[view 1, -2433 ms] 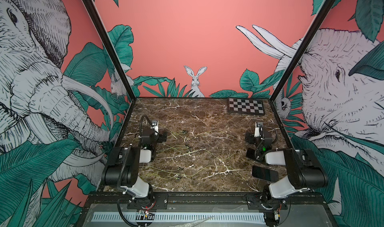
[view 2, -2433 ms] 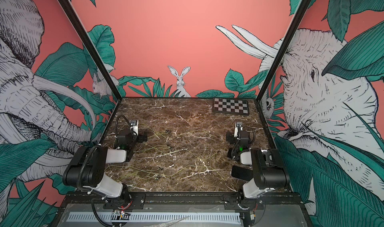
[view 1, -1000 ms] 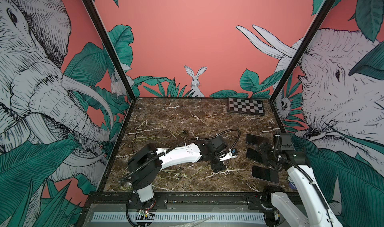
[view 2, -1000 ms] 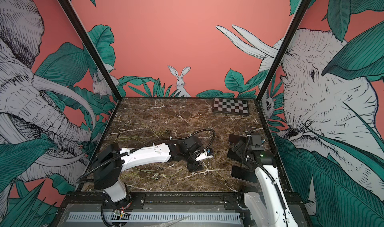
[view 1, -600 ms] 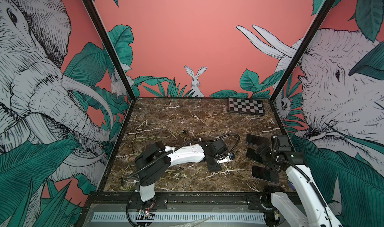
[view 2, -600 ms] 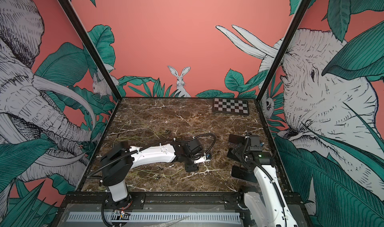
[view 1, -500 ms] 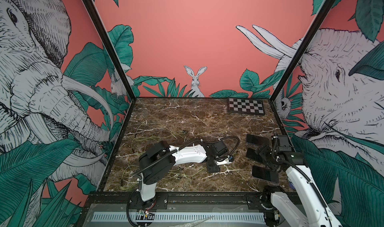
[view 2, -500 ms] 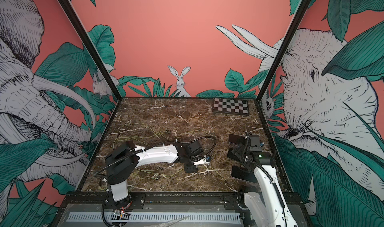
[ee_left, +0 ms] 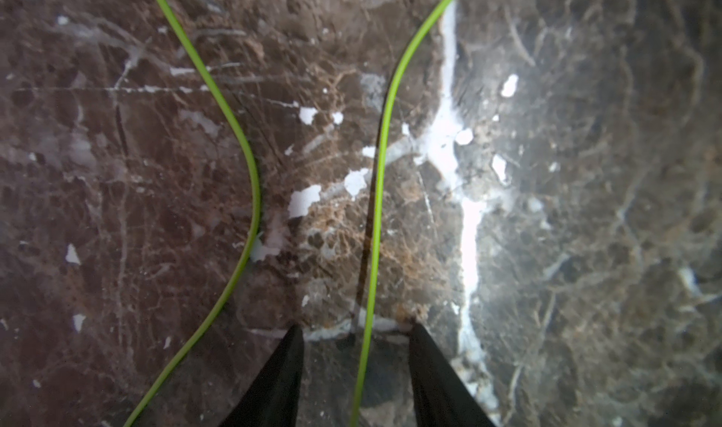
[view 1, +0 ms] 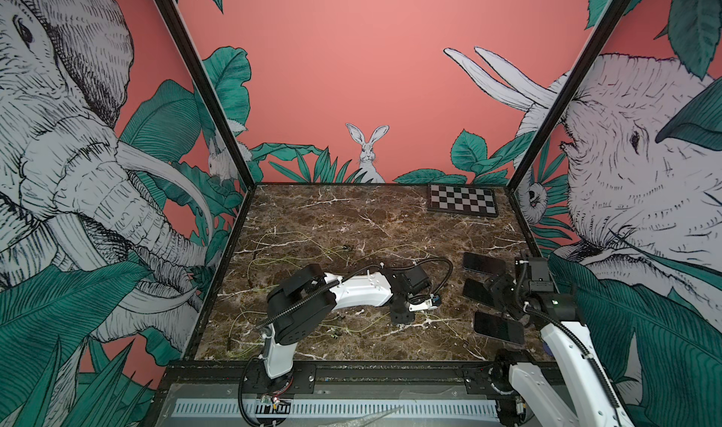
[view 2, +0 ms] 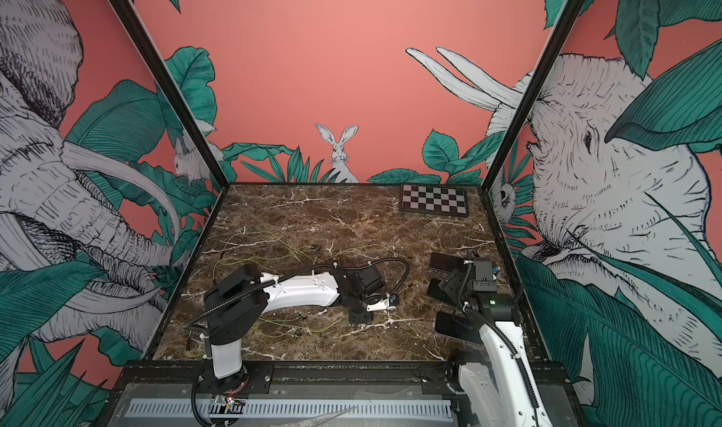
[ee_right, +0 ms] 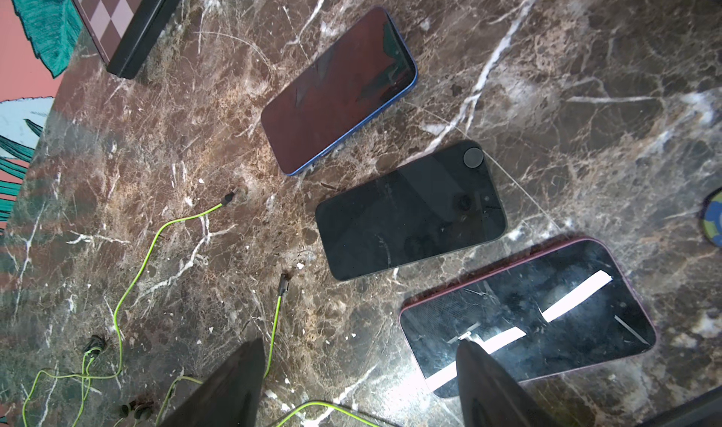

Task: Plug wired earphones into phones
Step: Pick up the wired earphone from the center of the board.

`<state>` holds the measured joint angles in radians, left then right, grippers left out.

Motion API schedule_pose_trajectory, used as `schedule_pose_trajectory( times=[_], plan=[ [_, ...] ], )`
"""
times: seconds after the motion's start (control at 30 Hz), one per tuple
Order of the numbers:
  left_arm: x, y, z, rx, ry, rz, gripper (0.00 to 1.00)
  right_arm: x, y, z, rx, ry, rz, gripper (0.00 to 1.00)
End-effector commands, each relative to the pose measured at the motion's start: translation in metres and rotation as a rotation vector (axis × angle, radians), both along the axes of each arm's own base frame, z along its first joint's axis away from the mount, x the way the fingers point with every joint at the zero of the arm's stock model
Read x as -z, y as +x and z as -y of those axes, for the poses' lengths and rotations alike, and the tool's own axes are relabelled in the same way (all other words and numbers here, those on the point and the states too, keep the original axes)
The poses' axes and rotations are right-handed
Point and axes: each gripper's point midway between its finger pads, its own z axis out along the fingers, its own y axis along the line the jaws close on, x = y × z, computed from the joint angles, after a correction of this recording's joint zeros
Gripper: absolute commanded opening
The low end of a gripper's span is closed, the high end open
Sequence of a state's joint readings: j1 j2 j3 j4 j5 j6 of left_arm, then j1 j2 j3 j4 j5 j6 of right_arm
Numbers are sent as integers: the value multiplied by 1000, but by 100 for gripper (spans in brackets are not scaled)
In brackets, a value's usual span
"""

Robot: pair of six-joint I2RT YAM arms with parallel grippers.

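Observation:
Thin yellow-green wired earphones point(view 1: 297, 249) lie tangled over the brown marble table point(view 1: 351, 210) in both top views. My left gripper point(ee_left: 355, 327) points down at the table, open, its two dark fingers straddling one green cord point(ee_left: 377, 210) without pinching it; a second cord point(ee_left: 250, 179) runs beside. In a top view it is near the table's middle point(view 1: 402, 315). Three phones lie at the right: a blue-edged one point(ee_right: 338, 93), a black one point(ee_right: 410, 210) and a red-edged one point(ee_right: 527, 319). My right gripper point(ee_right: 359, 343) hovers open beside them. Two dark plugs point(ee_right: 227, 198) point(ee_right: 283, 282) rest short of the phones.
A black-and-white checkerboard plate point(view 1: 463, 204) sits at the far right corner. Painted walls close the table on three sides. Tiny dark earbuds point(ee_right: 93, 345) lie among the cords. A black ribbed cable point(view 1: 441, 272) loops above my left wrist.
Both arms came out from their folded poses. Over the last second my left gripper drew slightly nearer and lower onto the cord, its jaws narrowing. The right gripper barely shifted, jaws slightly narrower.

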<state>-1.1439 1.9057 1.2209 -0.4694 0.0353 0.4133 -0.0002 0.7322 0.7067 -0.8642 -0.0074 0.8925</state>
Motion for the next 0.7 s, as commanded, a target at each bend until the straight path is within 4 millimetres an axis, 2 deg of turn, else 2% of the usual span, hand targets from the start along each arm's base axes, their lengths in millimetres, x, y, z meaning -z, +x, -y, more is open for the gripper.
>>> schedule_pose_trajectory(
  times=[0.0,0.13,0.3,0.47,0.67],
  plan=[
    [18,0,-9,19,61,9,35,-7,9,2,-14,-21,53,76],
    [11,0,-6,15,37,10,16,-19,20,-2,-93,-51,128,76],
    [-6,-4,0,13,-25,0,0,-48,32,-6,-185,-110,258,75],
    [-40,-4,8,7,-128,23,0,-79,38,-17,-301,-156,405,69],
    [-89,1,15,-48,-325,87,0,-120,44,-54,-506,-117,665,70]
  ],
)
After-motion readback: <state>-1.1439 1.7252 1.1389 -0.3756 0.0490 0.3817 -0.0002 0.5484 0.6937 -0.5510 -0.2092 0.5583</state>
